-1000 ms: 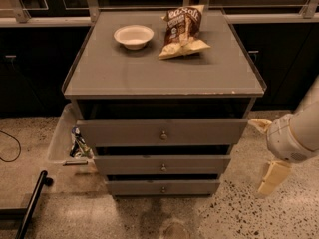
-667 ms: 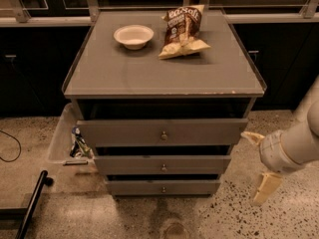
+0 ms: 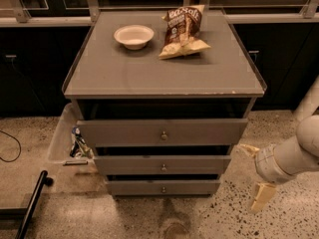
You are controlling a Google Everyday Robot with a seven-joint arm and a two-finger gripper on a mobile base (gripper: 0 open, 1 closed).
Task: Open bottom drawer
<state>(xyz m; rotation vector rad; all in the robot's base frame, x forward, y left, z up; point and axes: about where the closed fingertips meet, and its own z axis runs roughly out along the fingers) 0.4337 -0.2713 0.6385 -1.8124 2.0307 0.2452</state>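
Observation:
The bottom drawer [image 3: 163, 187] is the lowest and slimmest grey front of the cabinet, with a small round knob [image 3: 163, 189] at its centre. Its front sits set back under the middle drawer [image 3: 162, 165] and the top drawer [image 3: 162, 132], which stick out further. My gripper [image 3: 254, 174] is to the right of the cabinet, low above the floor, at about the height of the two lower drawers. It is open and empty; its pale fingers [image 3: 261, 195] are spread apart and touch nothing.
A white bowl [image 3: 133, 36] and a chip bag [image 3: 183, 31] lie on the cabinet top [image 3: 124, 73]. A clear plastic bin [image 3: 64, 136] with items stands at the cabinet's left. A black pole [image 3: 31, 203] lies at the lower left. Dark cabinets stand behind.
My gripper and arm have moved down and to the left, closer to the cabinet's right side. The drawers have not moved.

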